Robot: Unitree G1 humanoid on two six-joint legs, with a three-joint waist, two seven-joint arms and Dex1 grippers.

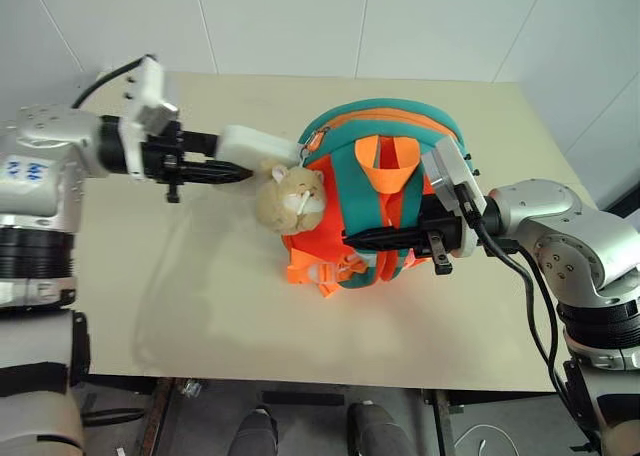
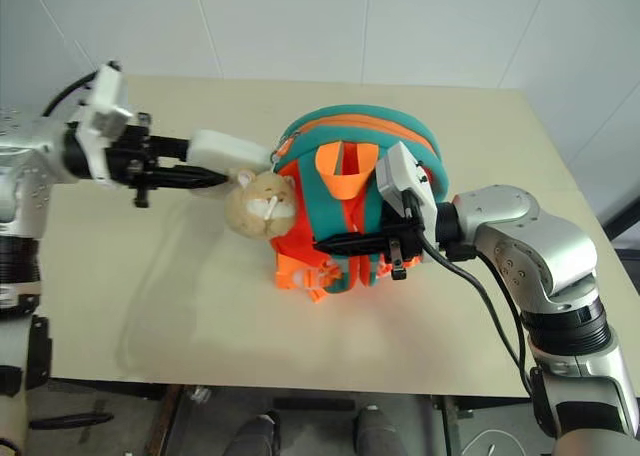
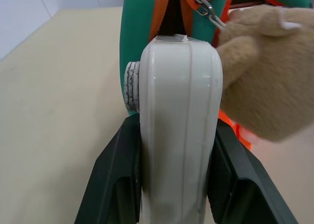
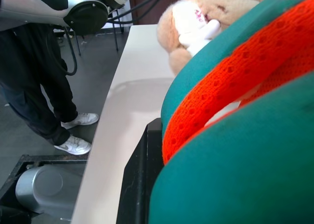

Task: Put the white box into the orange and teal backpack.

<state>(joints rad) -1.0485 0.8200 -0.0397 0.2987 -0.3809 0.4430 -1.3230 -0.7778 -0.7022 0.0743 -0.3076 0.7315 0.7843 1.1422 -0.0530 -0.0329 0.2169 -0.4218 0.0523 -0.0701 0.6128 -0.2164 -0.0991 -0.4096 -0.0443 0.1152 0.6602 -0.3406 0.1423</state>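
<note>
**Box at the mouth of the pack, long axis aimed inward**

The box (image 1: 258, 145) sits left of centre in the upper half of the left eye view, clamped edge-on between the two black fingers of the left gripper (image 1: 212, 165). Its long axis runs roughly level across the frame, from the gripper on the left toward the backpack (image 1: 385, 191) at centre. The free end of the box meets the pack's upper left edge, just above the plush toy (image 1: 290, 200). In the left wrist view that far end (image 3: 171, 37) lies right at a dark gap between the teal panel and the orange lining, apparently the opening, with the toy crowding one side.

The pack stands on the table (image 1: 200, 286), straps facing the camera. The right gripper (image 1: 380, 238) reaches in from the right, its fingers closed on the pack's strap area and seemingly steadying it.

The left arm carries the box, so the coming move is judged to be a push along the box's own axis, rightward in the frame, into the opening. The toy may snag the leading corner.
</note>
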